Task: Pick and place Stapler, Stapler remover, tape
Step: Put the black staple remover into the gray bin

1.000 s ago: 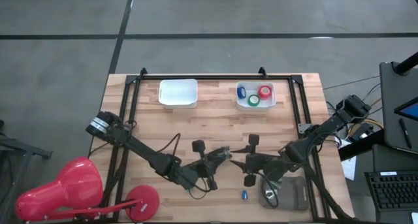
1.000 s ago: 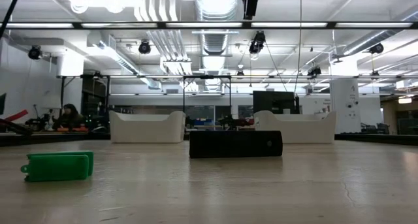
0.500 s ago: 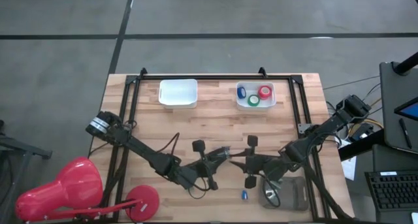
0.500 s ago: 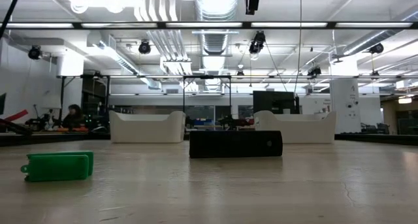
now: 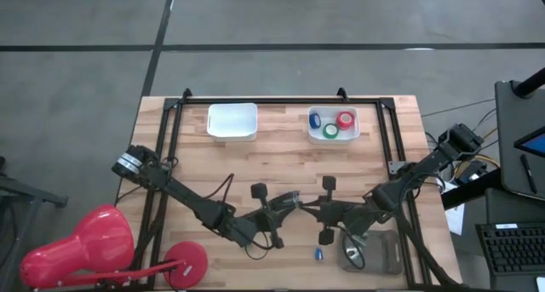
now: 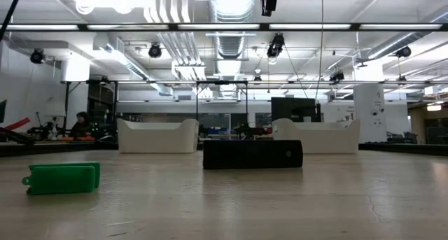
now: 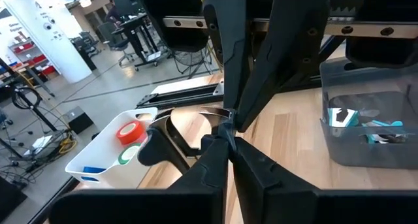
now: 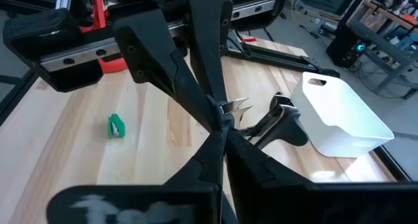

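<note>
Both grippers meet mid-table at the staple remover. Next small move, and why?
Probably open the left gripper and let the right gripper keep the staple remover. Both look pinched on it at one spot, and the bin holding the tape rolls sits on the right arm's side.

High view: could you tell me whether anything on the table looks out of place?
Yes: the left gripper and right gripper meet tip to tip mid-table, both crowding the staple remover; otherwise nothing stands out.
</note>
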Action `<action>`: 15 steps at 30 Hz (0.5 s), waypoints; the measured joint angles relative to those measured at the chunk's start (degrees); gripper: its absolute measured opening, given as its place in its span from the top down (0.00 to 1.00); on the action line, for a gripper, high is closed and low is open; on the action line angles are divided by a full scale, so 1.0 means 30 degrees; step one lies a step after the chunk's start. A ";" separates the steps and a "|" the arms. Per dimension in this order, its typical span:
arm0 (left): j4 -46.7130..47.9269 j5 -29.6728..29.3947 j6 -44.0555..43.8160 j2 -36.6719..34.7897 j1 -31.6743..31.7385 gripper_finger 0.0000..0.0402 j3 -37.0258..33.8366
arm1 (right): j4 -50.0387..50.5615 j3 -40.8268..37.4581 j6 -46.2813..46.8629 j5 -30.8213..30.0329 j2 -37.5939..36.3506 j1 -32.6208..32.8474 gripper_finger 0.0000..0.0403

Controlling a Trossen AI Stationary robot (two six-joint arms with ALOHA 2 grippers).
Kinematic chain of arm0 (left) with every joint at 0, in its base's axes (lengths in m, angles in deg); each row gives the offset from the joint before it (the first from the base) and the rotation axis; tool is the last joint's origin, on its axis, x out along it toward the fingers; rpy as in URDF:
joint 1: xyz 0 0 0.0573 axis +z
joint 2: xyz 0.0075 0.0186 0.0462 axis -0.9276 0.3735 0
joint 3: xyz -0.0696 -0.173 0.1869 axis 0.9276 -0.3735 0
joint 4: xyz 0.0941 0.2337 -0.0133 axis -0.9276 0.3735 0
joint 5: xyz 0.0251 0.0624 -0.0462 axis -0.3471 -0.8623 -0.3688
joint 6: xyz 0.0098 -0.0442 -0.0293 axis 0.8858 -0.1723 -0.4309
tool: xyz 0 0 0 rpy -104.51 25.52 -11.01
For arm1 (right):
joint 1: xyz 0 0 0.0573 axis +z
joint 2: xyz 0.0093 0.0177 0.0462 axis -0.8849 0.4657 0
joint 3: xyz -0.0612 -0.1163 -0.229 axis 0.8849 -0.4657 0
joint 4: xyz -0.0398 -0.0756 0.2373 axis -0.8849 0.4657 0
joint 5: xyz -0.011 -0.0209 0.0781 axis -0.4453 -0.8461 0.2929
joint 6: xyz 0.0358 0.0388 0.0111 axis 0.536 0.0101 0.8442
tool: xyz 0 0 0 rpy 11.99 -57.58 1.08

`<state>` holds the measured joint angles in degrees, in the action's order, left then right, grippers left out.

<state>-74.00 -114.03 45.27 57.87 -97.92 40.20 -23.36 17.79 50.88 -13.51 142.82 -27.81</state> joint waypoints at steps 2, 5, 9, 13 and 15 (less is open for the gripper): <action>-0.0042 0.0263 -0.0187 0.0000 0.0000 0.94 -0.0030 | 0.0001 -0.0001 0.0003 0.0027 0.0000 0.0016 0.98; -0.0064 0.0434 -0.0655 0.0000 0.0007 0.92 -0.0045 | 0.0032 -0.0009 0.0000 0.0066 0.0000 0.0015 0.98; -0.0099 0.0469 -0.0700 0.0000 0.0015 0.86 -0.0051 | 0.0038 -0.0002 0.0000 0.0066 -0.0007 0.0015 0.98; -0.0170 0.0543 -0.0700 -0.0007 0.0036 0.78 -0.0060 | 0.0066 -0.0001 0.0000 0.0146 -0.0007 0.0015 0.98; -0.0157 0.0543 -0.0700 -0.0007 0.0043 0.74 -0.0073 | 0.0343 0.0006 0.0019 0.0137 -0.0035 0.0006 0.98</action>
<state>-74.47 -112.41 43.17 57.85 -97.79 39.99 -22.33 17.81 50.93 -13.10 142.72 -27.79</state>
